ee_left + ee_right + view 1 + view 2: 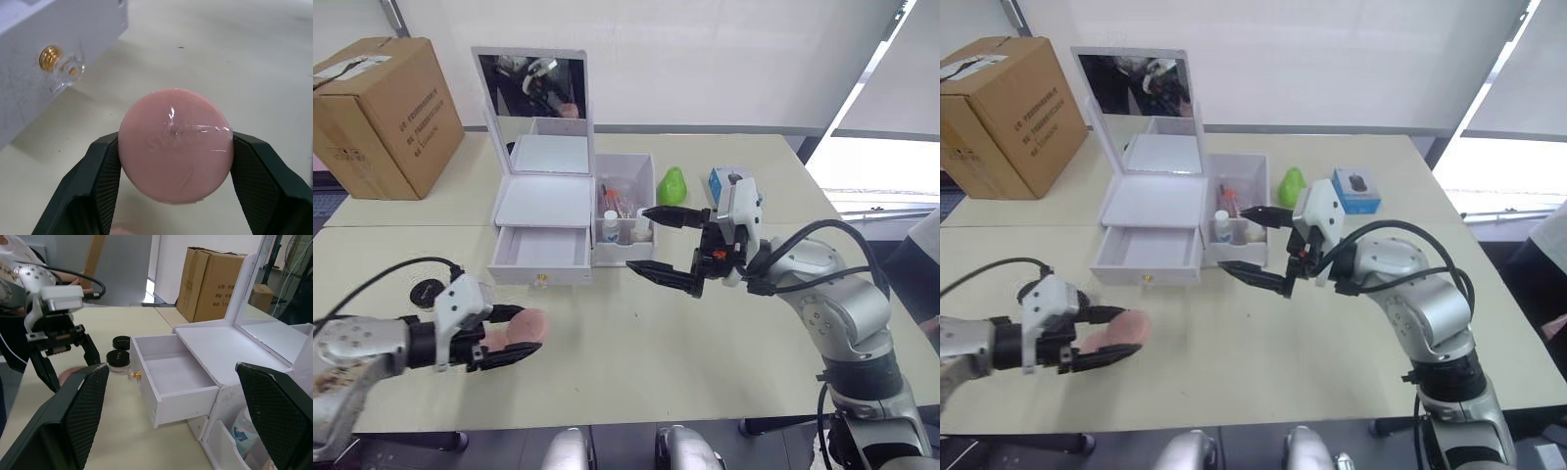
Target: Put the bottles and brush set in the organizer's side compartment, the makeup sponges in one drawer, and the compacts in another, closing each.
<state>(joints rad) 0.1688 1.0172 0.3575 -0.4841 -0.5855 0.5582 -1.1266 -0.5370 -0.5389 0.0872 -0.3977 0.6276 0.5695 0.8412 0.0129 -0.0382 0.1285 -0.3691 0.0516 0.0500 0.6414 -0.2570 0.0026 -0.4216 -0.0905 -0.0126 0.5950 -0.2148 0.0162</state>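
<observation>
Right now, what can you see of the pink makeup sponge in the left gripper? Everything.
The pink makeup sponge is a round, flat disc, matte salmon pink with a faint embossed mark and light scratches on its face. It looks soft and is wrapped in clear plastic. The left gripper holds it by its edge between both black fingers, face up. It sits in front of the organizer's open drawer, apart from it.

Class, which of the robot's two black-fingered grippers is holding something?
The left gripper: its fingers clamp a round pink makeup sponge. The right gripper is open and empty.
</observation>
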